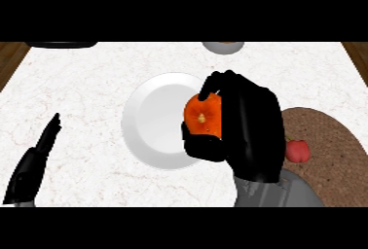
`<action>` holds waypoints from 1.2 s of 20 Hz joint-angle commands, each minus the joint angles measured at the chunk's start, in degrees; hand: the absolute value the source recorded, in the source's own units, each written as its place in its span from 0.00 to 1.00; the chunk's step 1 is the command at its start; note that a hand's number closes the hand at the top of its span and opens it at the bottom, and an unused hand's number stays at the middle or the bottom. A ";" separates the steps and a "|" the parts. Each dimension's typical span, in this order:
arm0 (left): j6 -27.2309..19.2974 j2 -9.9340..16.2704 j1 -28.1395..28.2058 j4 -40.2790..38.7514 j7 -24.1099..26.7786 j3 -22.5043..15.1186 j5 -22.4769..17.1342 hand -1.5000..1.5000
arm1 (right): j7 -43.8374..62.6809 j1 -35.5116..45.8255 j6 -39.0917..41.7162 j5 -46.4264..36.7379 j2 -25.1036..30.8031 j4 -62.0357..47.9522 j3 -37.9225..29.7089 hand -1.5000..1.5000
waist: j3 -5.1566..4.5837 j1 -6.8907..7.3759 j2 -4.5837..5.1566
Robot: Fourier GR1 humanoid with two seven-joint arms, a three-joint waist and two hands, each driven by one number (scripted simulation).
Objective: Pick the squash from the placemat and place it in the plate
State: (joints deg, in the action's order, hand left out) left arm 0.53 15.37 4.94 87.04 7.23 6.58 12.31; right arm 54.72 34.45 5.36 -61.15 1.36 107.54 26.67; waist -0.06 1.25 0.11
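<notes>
An orange squash (203, 115) is held in my right hand (248, 126), whose fingers and thumb curl round it from above and below. The hand carries the squash over the right rim of the white plate (155, 121), which lies in the middle of the marble counter. The brown woven placemat (330, 151) sits to the right, partly hidden behind my right forearm. My left hand (36, 155) rests open at the lower left, fingers straight and pointing up, away from the plate.
A red fruit (298, 151) lies on the placemat beside my right wrist. At the counter's far edge stand a grey bowl (223, 46) and a dark object (61, 44) at the top left. Wooden floor shows at both upper corners.
</notes>
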 commanded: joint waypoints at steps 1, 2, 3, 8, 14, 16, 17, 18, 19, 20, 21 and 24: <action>1.00 0.53 -1.82 -3.37 1.32 1.06 -0.53 0.50 | 5.58 6.14 -7.72 3.63 -1.29 -12.18 3.90 1.00 | 0.00 0.01 0.10; -0.10 -0.06 -0.30 -3.60 4.25 0.53 0.67 0.50 | 5.12 6.23 -7.80 5.51 -1.30 -14.52 3.76 1.00 | 0.00 0.12 0.12; 0.63 0.06 -0.57 -1.28 1.68 0.15 0.20 0.50 | -0.16 6.35 -12.41 5.41 -1.31 -21.44 2.13 1.00 | 0.03 0.61 0.30; -0.57 -1.19 -5.16 -6.59 1.24 -0.03 1.34 0.50 | 1.10 17.14 -15.97 14.91 -1.34 -35.81 2.40 1.00 | -0.01 0.66 0.46; 0.55 0.29 -3.70 -1.70 -1.32 0.86 1.10 0.50 | -6.81 17.84 -24.75 24.39 -1.35 -48.45 7.03 1.00 | 0.05 0.79 0.35; 0.87 -1.01 -4.04 -3.43 0.24 -0.66 1.20 0.50 | -1.93 15.67 -34.30 28.11 -1.35 -45.78 6.84 1.00 | 0.05 1.84 0.65; 2.04 0.46 -2.07 -3.70 2.93 1.38 -0.43 0.50 | -3.51 17.99 -34.46 27.50 -1.35 -50.48 4.45 1.00 | 0.03 1.50 0.50; 0.98 -1.00 -4.22 0.38 -2.79 -1.28 1.45 0.50 | -1.99 19.86 -37.32 29.67 -1.35 -53.86 6.74 0.00 | 0.08 2.81 0.71; 0.23 -0.85 -2.65 -0.03 -1.30 -0.57 1.80 0.50 | -0.82 20.05 -37.37 31.37 -1.35 -54.51 6.73 0.00 | 0.06 2.36 0.54; 1.64 -0.23 -1.40 -1.57 1.63 0.23 0.58 0.50 | 0.49 21.45 -39.21 32.71 -1.35 -55.58 9.62 0.00 | 0.02 2.34 0.47; 1.47 -0.12 -4.57 -3.13 -0.05 0.08 1.14 0.50 | -2.81 22.69 -39.40 35.38 -1.35 -59.25 8.83 0.00 | 0.03 2.43 0.74; 0.74 -0.84 -2.04 -2.25 0.19 0.38 1.42 0.50 | -5.82 21.19 -44.72 37.20 -1.35 -57.91 12.76 0.00 | 0.05 1.27 0.34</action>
State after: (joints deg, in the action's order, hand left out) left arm 1.57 14.63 2.71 85.31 7.63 6.43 13.50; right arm 50.68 54.95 -32.34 -27.86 0.14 52.29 37.10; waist -0.01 3.14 0.58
